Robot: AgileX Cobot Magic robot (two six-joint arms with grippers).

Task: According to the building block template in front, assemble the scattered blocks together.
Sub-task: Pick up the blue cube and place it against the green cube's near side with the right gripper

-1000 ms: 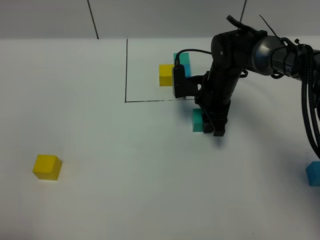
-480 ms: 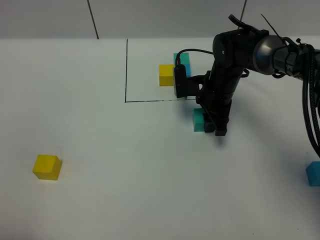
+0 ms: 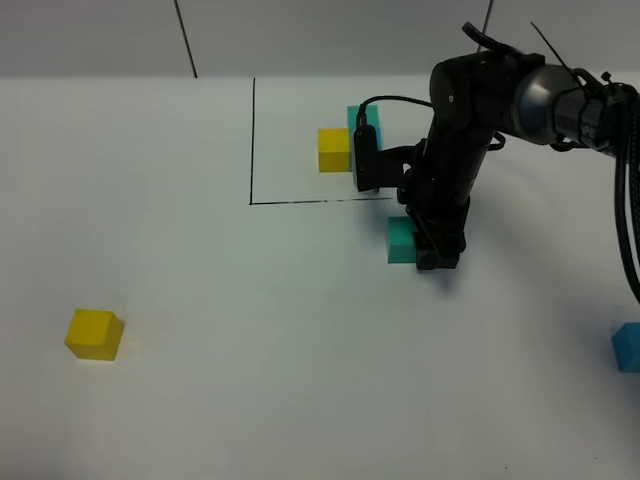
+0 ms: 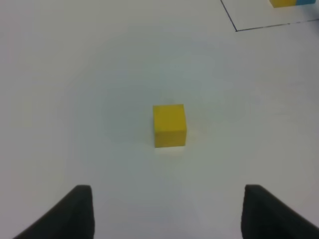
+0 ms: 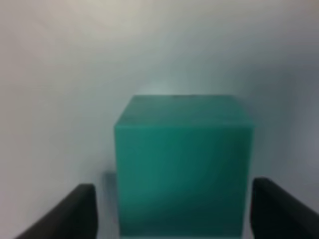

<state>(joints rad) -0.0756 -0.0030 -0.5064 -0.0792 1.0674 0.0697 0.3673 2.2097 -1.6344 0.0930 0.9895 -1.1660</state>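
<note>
The teal-green cube [image 3: 401,240] rests on the white table just below the template's black front line. My right gripper [image 3: 438,256] stands over it; in the right wrist view the teal-green cube [image 5: 182,159] sits between my right gripper's [image 5: 172,214] open fingers, with a gap on each side. The scattered yellow cube [image 3: 95,334] lies far left; the left wrist view shows this yellow cube [image 4: 169,125] ahead of my open left gripper [image 4: 167,214]. At the right edge lies the sky blue cube [image 3: 627,347]. The building block template [image 3: 333,149] shows its yellow and teal cubes; my arm hides the rest.
A thin black drawn line [image 3: 253,140] frames the template on its left and front sides. My right arm [image 3: 470,110] reaches in from the upper right, with cables [image 3: 625,200] hanging at the right edge. Grey wall panels stand behind the table.
My right gripper's fingers have begun to open around the teal-green cube, which stays on the table. The arm has shifted slightly to the right. The yellow and blue cubes have not moved.
</note>
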